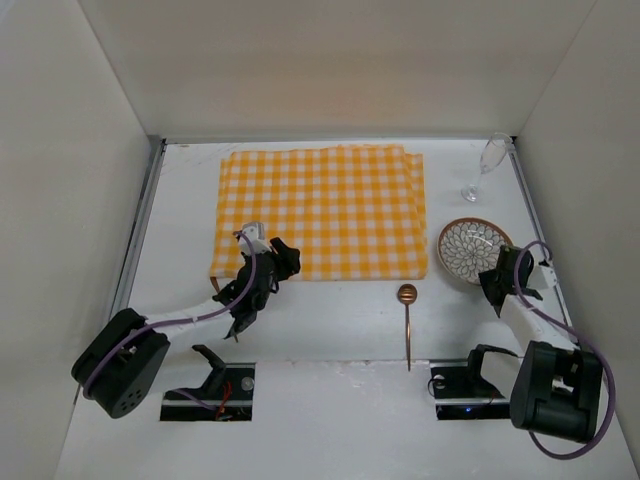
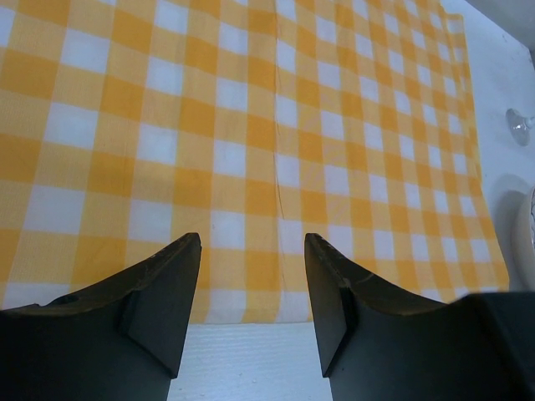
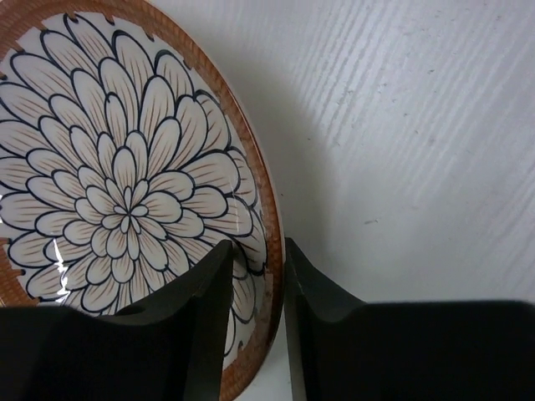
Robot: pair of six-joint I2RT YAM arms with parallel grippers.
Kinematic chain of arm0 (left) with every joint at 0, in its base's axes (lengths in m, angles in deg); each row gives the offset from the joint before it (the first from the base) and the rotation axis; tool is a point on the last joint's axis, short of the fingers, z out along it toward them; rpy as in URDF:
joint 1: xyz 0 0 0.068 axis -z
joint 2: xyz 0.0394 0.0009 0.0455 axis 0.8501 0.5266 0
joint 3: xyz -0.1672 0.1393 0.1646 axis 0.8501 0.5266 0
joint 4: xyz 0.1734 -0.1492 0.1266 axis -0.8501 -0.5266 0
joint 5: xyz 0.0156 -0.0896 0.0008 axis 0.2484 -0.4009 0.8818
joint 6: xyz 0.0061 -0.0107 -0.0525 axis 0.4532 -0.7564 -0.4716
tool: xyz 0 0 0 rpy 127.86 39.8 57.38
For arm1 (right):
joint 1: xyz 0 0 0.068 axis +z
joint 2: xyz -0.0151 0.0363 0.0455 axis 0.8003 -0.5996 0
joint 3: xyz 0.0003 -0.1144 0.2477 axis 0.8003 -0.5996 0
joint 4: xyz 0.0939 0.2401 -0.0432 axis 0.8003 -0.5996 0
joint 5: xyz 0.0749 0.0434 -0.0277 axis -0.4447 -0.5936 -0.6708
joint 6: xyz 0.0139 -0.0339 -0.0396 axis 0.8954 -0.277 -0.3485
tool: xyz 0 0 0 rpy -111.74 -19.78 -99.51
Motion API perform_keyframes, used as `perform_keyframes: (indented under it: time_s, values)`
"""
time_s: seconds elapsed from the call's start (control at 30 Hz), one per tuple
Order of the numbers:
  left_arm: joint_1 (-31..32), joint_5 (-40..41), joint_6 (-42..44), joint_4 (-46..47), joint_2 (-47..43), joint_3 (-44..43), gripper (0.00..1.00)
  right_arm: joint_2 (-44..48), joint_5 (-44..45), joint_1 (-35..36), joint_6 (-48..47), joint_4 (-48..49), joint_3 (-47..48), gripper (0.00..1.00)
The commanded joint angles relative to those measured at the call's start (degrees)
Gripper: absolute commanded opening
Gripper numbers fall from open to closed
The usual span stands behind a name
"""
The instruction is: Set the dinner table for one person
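Across the white counter (image 1: 330, 330) the soft checked cloth (image 1: 320, 210) lies flat, my left end effector (image 2: 252, 251) open over its near edge. At the right, my right end effector (image 3: 259, 251) straddles the rim of the plate (image 3: 117, 192), nearly closed; I cannot tell if it grips. Stiff, breakable, likely slick: I'd pinch the rim squarely.

Top view bright & even, diffuse light on white walls (image 1: 330, 60); shadows soft & faint; pic slightly soft overall; left wrist: checked cloth (image 2: 276, 125) crisp, well lit; left hand (image 2: 252, 242) near-black, underexposed, no detail; right wrist: plate (image 3: 125, 200) throws soft shadow rightward onto surface (image 3: 418, 167); small glare spot on glaze, lower left; right hand (image 3: 257, 246) dark, edges blurry
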Motion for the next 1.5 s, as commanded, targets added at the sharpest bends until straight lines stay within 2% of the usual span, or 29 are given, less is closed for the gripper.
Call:
perform_keyframes:
  time_s: [0.0, 0.13, 0.23, 0.5, 0.7, 0.87, 1.0, 1.1, 1.3, 1.47]
  values:
    - [-0.44, 0.15, -0.56, 4.30, 0.13, 0.65, 0.50, -0.33, -3.47, -1.57, 1.35, 7.42, -1.68, 0.29]
    - [-0.44, -0.03, -0.56, 4.30, 0.57, 0.65, 0.49, 3.61, -4.18, -3.25, 2.33, 10.50, -4.75, 0.19]
    - [-0.44, -0.47, -0.65, 4.39, -0.13, 0.82, 0.49, 9.93, -4.18, -4.04, 2.41, 10.34, -6.51, 0.13]
    - [-1.76, -0.03, -0.65, 4.30, -2.33, 1.70, 0.49, 32.87, -4.18, -3.86, 1.71, -1.69, -2.48, 0.11]
    - [-3.61, 0.15, -0.74, 4.30, -3.91, 2.58, 0.49, 35.01, -7.34, 2.62, 1.53, -6.02, 2.53, 0.11]
    - [-5.54, 0.24, -1.09, 3.95, -5.23, 3.28, 0.49, 29.22, -9.10, 15.44, 4.60, -2.43, 7.01, 0.11]
    - [-7.12, 0.32, -1.26, 3.78, -5.06, 3.55, 0.49, 20.27, -9.37, 28.19, 6.72, 7.05, 11.22, 0.11]
    - [-8.17, 1.11, -1.79, 3.77, -5.93, 4.16, 0.49, 11.57, -9.63, 34.26, 6.89, 15.14, 15.35, 0.11]
    - [-9.06, 4.71, -2.14, 2.02, -8.40, 5.04, 0.48, -9.87, -11.48, 39.19, 5.75, 27.19, 25.98, 0.11]
    - [-9.32, 5.68, -2.14, 0.70, -8.57, 4.96, 0.48, -26.84, -13.32, 40.17, 6.28, 33.88, 36.70, 0.11]
